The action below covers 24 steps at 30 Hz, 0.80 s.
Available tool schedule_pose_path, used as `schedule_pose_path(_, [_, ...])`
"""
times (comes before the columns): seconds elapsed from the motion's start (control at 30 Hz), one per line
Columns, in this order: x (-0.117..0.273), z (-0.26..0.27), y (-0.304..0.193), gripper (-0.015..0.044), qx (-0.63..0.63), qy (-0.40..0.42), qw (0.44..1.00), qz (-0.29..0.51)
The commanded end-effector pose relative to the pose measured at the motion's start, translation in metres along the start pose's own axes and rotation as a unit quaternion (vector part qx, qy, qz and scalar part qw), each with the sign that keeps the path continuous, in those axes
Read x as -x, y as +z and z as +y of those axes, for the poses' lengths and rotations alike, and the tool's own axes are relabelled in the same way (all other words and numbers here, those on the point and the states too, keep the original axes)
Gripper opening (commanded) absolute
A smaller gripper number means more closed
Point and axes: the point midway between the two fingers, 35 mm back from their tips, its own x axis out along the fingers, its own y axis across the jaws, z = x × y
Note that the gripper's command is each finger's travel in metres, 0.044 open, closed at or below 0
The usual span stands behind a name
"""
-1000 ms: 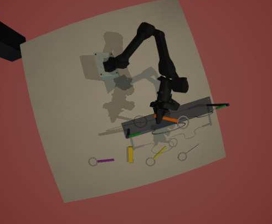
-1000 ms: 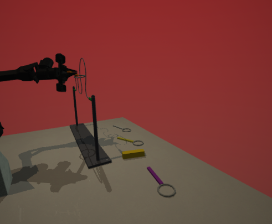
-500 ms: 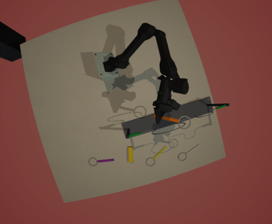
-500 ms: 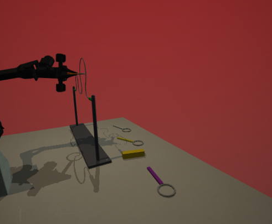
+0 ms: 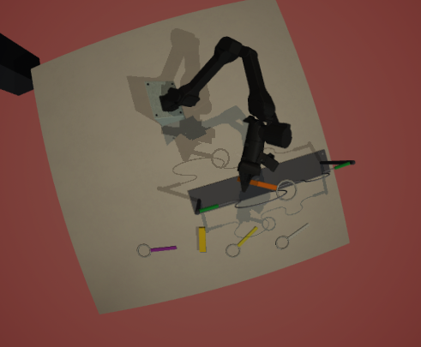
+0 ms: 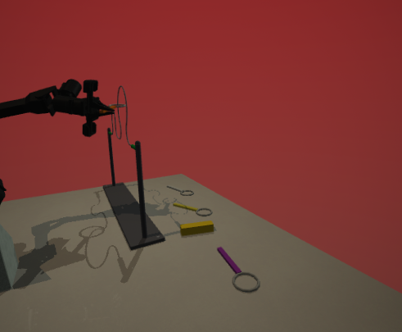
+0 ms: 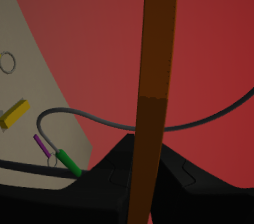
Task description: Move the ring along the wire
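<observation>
My gripper (image 5: 244, 188) (image 6: 112, 111) (image 7: 137, 141) is shut on the orange handle (image 5: 263, 184) (image 6: 113, 106) (image 7: 155, 100), high above the dark base (image 5: 296, 165) (image 6: 123, 207). The ring (image 5: 296, 191) lies to the right of my fingers in the top view, overlapping a bend of the grey wire (image 6: 126, 121) (image 7: 212, 120). I cannot tell the clearance between ring and wire. One green part (image 5: 209, 208) (image 6: 133, 146) (image 7: 69, 163) is by the near-camera-2 post (image 6: 141, 191); the other green part (image 5: 343, 165) (image 6: 110, 133) is by the far post (image 5: 338, 162) (image 6: 111, 158). The ring is between them.
On the table lie a yellow block (image 5: 202, 239) (image 6: 196, 228) (image 7: 14, 114), a purple-handled ring (image 5: 163, 248) (image 6: 228, 260) (image 7: 42, 145), a yellow-handled ring (image 5: 248, 236) (image 6: 185, 206) and a grey-handled ring (image 5: 297, 231) (image 6: 173, 188). The wire loops high and low beside my fingertips.
</observation>
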Motion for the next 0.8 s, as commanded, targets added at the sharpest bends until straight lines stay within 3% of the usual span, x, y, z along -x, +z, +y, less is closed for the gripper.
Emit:
schedule_pose_path(0.0, [-0.0024,0.0019,0.0001,-0.0150,-0.026,0.018,1.000,-0.001])
schedule_pose_path(0.77, [-0.0029,0.0100,0.0010,-0.0150,-0.150,0.092,0.984,-0.014])
